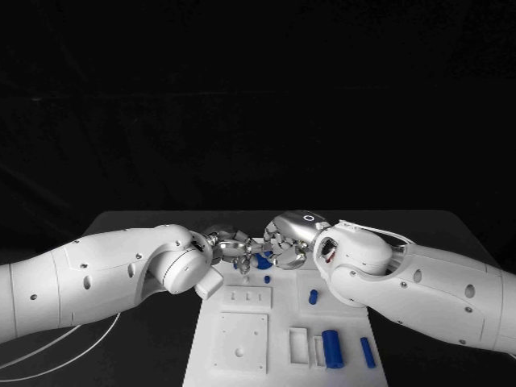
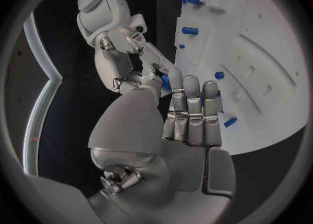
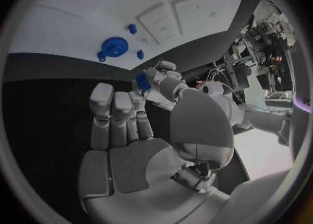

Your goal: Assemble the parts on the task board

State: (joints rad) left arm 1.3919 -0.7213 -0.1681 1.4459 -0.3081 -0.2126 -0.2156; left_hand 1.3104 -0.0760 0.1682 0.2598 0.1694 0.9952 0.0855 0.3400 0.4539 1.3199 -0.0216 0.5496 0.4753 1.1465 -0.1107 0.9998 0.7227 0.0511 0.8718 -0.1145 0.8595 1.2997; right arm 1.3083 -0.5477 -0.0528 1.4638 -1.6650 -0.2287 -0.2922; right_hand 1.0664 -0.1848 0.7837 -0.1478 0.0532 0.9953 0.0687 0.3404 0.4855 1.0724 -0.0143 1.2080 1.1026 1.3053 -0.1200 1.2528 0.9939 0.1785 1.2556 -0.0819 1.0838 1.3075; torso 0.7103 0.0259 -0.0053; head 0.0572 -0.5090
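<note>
Both robot hands, left (image 1: 226, 242) and right (image 1: 286, 242), meet around a half-hidden blue part (image 1: 262, 261); grips unclear.

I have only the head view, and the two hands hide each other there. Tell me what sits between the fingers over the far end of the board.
Observer: The right wrist view shows a small blue part at the fingertips of the left hand.
Operator: Report the right hand.
Observer: In the left wrist view, fingers of the right hand reach that same part. I cannot tell which hand bears it.
Operator: Check the board beneath.
Observer: A blue gear lies flat on the task board, apart from both hands.
</note>
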